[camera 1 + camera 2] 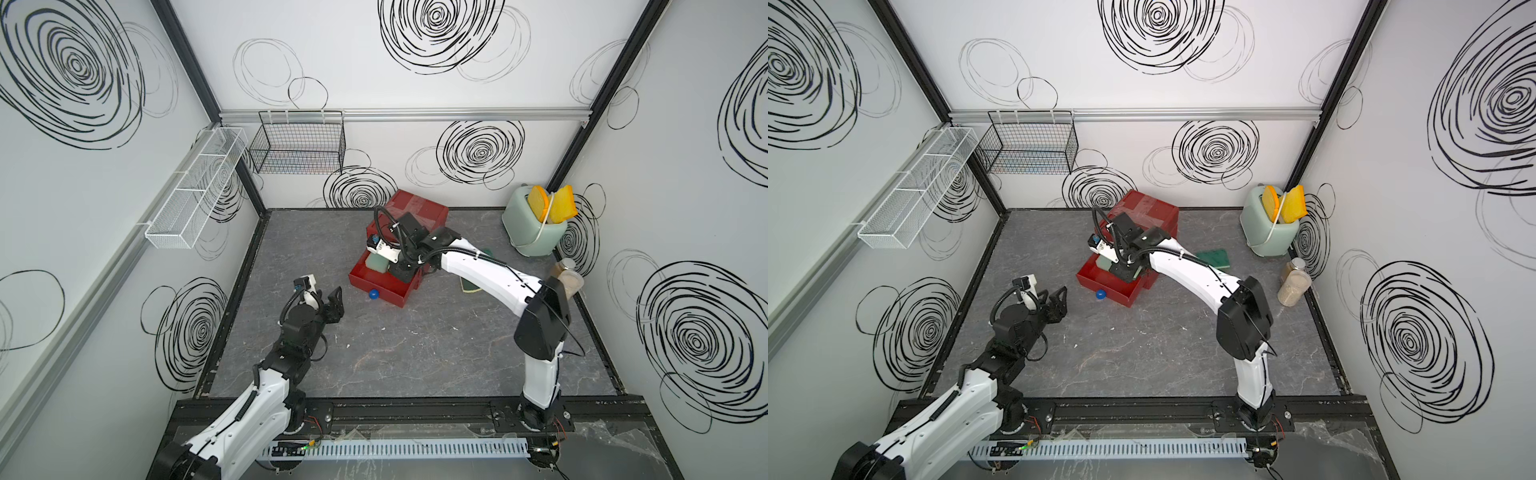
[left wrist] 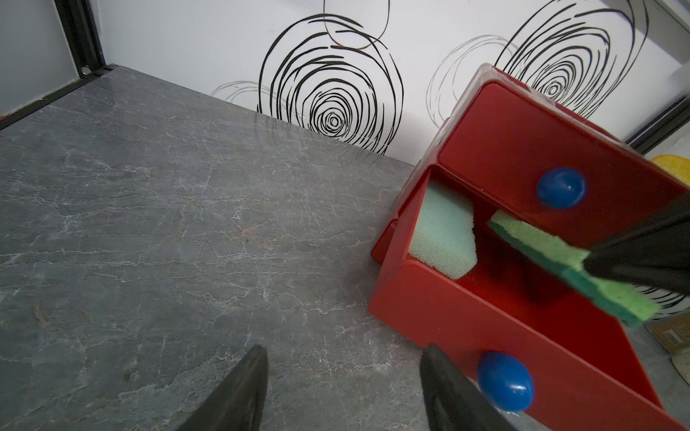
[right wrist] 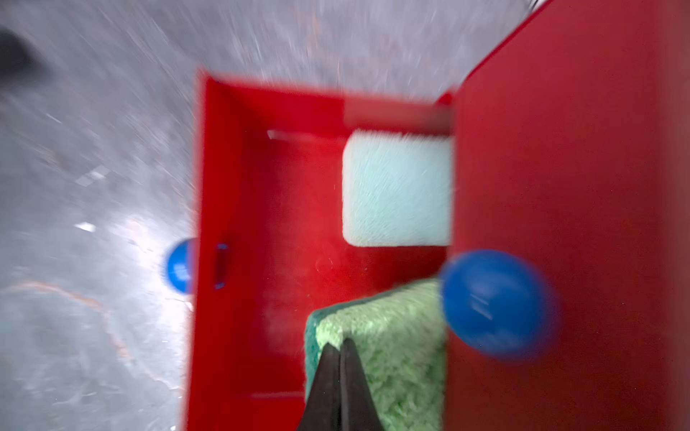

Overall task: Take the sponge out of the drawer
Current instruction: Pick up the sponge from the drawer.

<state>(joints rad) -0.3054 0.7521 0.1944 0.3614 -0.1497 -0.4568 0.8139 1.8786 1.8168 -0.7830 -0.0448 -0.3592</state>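
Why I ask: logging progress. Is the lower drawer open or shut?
Open: the lower drawer is pulled out of the red cabinet, exposing its floor and a pale sponge inside.

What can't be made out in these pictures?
- Whether the right gripper pinches the green sponge: right wrist view, motion blur.
- Far end of the pale sponge: same view, under the red cabinet.
- Part of the dark sponge: in a top view, behind the right arm.
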